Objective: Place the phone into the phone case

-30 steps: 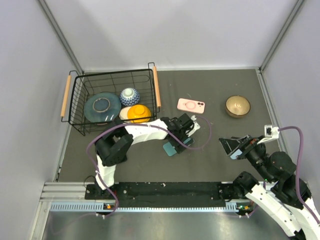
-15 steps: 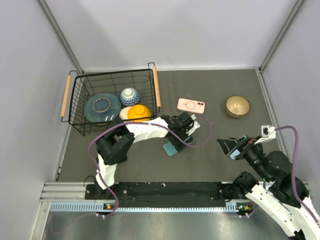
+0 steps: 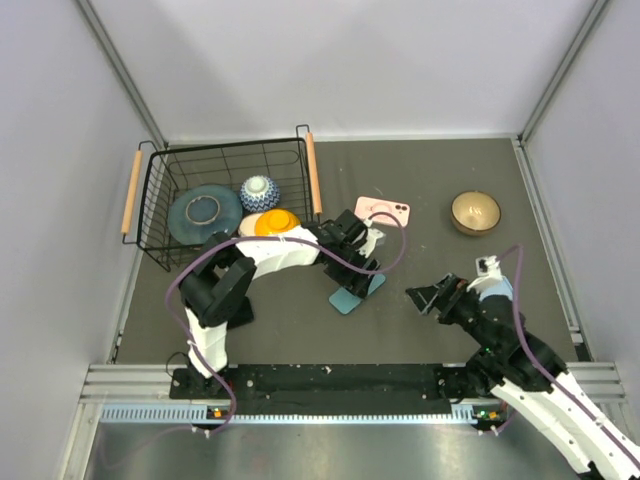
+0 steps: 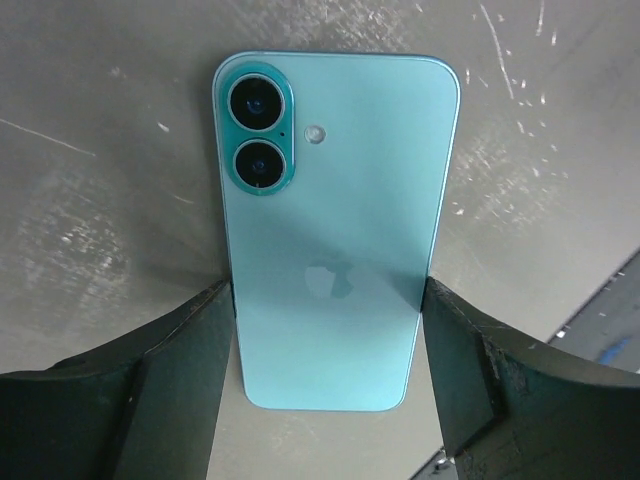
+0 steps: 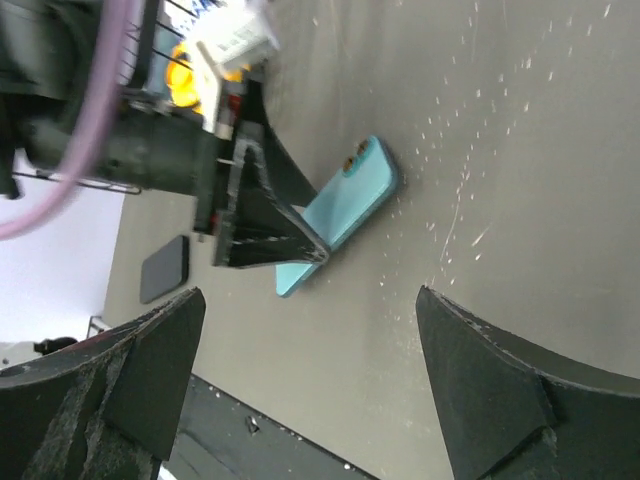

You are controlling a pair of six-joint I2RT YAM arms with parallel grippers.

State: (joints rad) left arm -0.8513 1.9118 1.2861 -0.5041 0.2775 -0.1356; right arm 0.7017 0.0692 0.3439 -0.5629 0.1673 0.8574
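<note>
"Telling me what your left end effector [image 4: 328, 288] is up to would help. Has it got anything?"

"It has. Its two black fingers [image 4: 180, 380] are clamped against the long edges of the slim teal-backed rectangular phone [image 4: 340, 190], near the bottom end, with the camera end farthest from the wrist. A second ago those fingers stood wider over a phone lying flat. Since then they have narrowed onto it and tipped it up. The right wrist view shows the camera end raised and the gripped end down by the dark grey desk [image 3: 450, 170]."

"A real hold, then?"

"I'd judge so, but only the edges are pinched. It could pivot if you swing fast."

"And the other side?"

"Your right end effector [image 3: 424, 297] has its fingers wide apart with nothing between them. It has slid in from the right toward the middle and now faces the phone from nearby, not touching."

"Where's the target?"

"The soft pink rectangular phone case [image 3: 392, 207] lies flat on the desk beyond your left wrist, just right of the black wire basket [image 3: 230, 146]. It hasn't moved, and the left arm's purple cable [image 3: 400, 235] crosses part of it. Phone and case are apart. By my reading the pick is done, and the carry and seating remain. You'll likely want the right end effector to take the phone's raised camera end."
</note>
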